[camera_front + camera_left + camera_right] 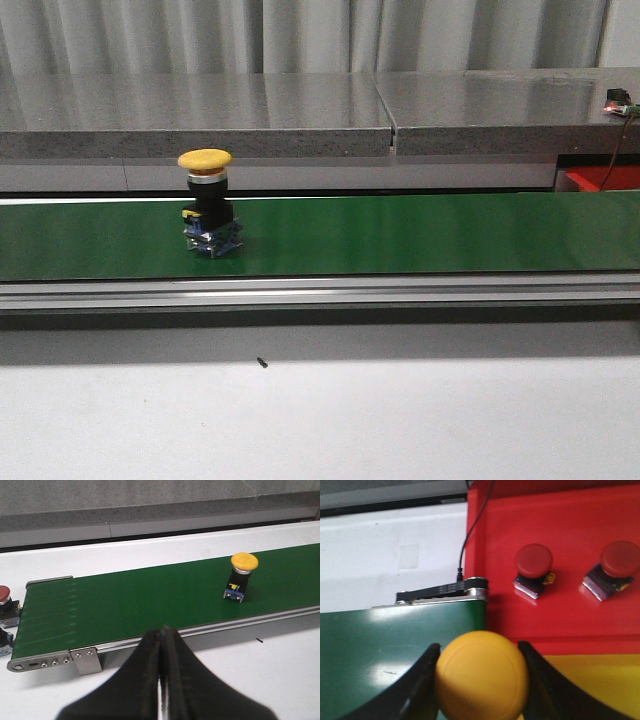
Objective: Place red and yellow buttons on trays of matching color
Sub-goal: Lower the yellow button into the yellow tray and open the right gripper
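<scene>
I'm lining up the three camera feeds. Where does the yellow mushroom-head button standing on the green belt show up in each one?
Front view: yellow mushroom-head button stands upright, left of centre, on the green conveyor belt.
Left wrist view: same button, on the belt's far stretch.
Right wrist view: not in it; the right gripper holds a different yellow button.
Shared landmark: the green belt.

yellow button (204, 160) | green belt (400, 235) | red tray (560, 615) | black fingers (415, 685)
</scene>
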`<state>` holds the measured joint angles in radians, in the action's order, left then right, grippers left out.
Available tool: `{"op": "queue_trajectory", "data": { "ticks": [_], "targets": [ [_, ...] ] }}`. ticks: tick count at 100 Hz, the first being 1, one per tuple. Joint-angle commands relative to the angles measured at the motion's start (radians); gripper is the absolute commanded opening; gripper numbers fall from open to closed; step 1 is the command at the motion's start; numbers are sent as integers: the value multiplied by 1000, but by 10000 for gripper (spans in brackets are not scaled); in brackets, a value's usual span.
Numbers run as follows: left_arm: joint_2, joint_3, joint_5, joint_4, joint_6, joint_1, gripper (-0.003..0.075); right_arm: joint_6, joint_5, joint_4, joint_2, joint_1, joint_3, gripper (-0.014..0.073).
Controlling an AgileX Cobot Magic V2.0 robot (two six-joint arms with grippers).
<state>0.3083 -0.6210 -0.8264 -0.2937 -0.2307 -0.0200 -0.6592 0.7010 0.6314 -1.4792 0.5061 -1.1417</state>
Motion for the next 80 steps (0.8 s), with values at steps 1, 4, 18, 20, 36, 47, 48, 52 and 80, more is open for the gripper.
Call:
{"op": "queue_trajectory", "data": {
  "ticks": [1, 4, 18, 20, 36, 47, 48, 52, 80],
  "targets": [
    [11, -26, 64, -24, 2, -7, -20, -4, -84, 43, 32, 36, 15, 162],
    [11, -26, 64, -24, 2, -7, -20, -4, -107, 46, 30, 47, 35, 162],
    [11, -26, 64, -24, 2, -7, -20, -4, -185, 66, 8, 70, 102, 162],
    [11, -26, 64, -24, 2, -7, -20, -4, -198, 73, 1, 69, 115, 162],
    [11, -26, 64, -24, 2, -7, -20, -4, -239, 108, -61, 69, 157, 162],
    [11, -26, 64, -24, 2, -7, -20, -4, -255, 113, -115, 69, 164, 162],
    [11, -26, 64, -24, 2, -7, -20, -4, -257, 113, -118, 69, 164, 162],
    [11, -26, 64, -24, 2, -7, -20, -4, -266, 115, -137, 69, 164, 162],
    [11, -26, 64, -24, 2, -7, -20, -4, -286, 115, -189, 69, 164, 278]
  ]
}}
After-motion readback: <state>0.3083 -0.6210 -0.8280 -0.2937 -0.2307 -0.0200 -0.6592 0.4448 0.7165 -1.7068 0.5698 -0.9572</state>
